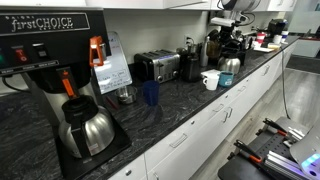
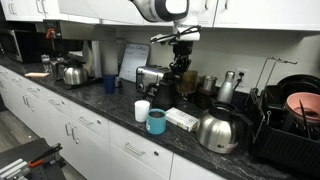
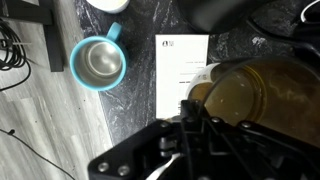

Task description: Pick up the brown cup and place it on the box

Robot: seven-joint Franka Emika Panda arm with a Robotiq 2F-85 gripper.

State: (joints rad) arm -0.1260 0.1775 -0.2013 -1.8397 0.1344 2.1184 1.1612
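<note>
My gripper is shut on the brown cup, a see-through amber-brown tumbler that fills the right of the wrist view. Below it the white box lies flat on the dark counter, with the cup's edge overlapping the box's lower right corner. In an exterior view the gripper hangs well above the counter, roughly over the box. The cup shows there as a see-through amber-brown shape just under the fingers.
A teal mug and a white mug stand beside the box. A steel kettle is on its other side. A toaster, a blue cup and coffee machines line the back wall.
</note>
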